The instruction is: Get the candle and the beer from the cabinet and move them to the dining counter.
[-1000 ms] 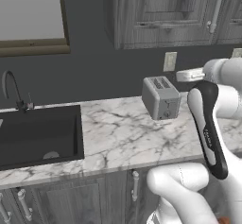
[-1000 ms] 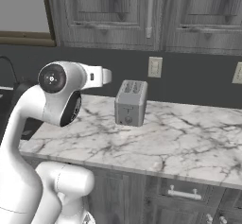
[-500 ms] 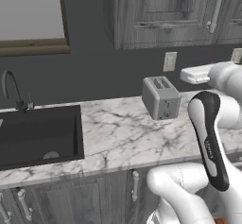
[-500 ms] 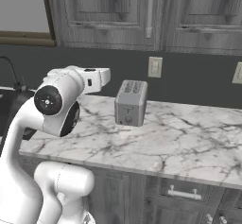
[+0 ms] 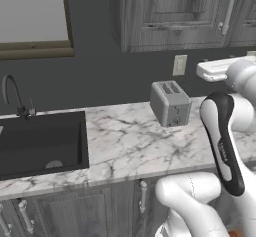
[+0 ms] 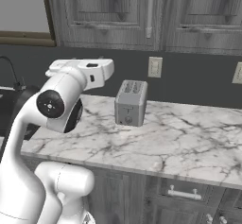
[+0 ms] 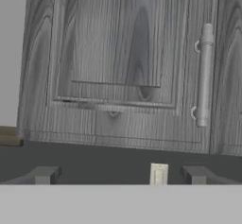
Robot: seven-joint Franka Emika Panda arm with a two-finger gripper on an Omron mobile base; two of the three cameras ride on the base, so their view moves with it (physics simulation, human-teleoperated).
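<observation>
The cabinet (image 5: 170,16) hangs above the worktop with its grey panelled doors shut, so the candle and the beer are hidden. A silver bar handle (image 7: 204,74) runs down the right edge of the door (image 7: 118,53) that fills the hand view. My gripper (image 7: 120,176) faces that door from some distance, open, with nothing between its fingertips (image 7: 43,175). The same cabinet (image 6: 108,10) and handle (image 6: 150,8) appear in the right base view, and the handle (image 5: 227,8) in the left base view. The dining counter is out of view.
A silver toaster (image 5: 170,103) (image 6: 130,102) stands on the marble worktop (image 5: 130,141) against the dark wall, under a wall outlet (image 5: 179,65) (image 6: 154,67). A black sink (image 5: 40,141) with a faucet (image 5: 12,93) lies to the left. Low cupboards sit under the worktop.
The arm's elbow has swung lower and turned, while the hand shifted only slightly at about the same height. The jaws stay open, and the cabinet doors have not moved.
</observation>
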